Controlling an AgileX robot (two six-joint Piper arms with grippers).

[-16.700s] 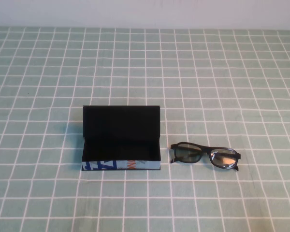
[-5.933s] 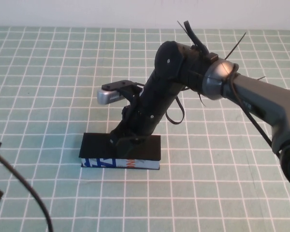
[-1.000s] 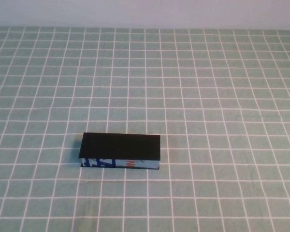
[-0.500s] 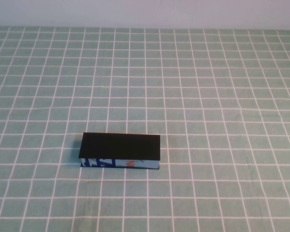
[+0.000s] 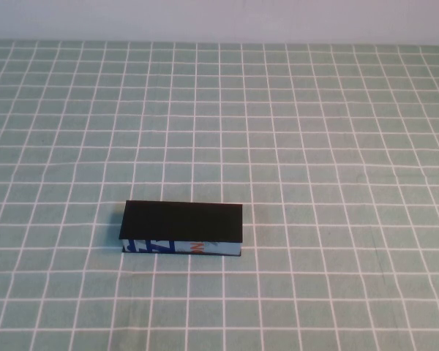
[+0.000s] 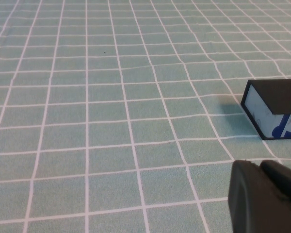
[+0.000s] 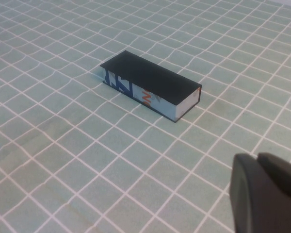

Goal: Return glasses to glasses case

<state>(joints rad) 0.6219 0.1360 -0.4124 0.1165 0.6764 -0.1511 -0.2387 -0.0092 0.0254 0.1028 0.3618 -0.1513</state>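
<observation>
High view gives you one case (image 5: pixel 183 222), lid down, on the green checked cloth (image 5: pixel 314 131), long axis running left to right, printed blue side facing the robot. No glasses show anywhere. Each wrist view shows you one gripper: the left gripper (image 6: pixel 266 198) near the case's left end, the right gripper (image 7: pixel 266 194) off its right end. Their fingers are closed.

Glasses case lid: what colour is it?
Matt black; the glasses case lid shows best in the right wrist view.
</observation>
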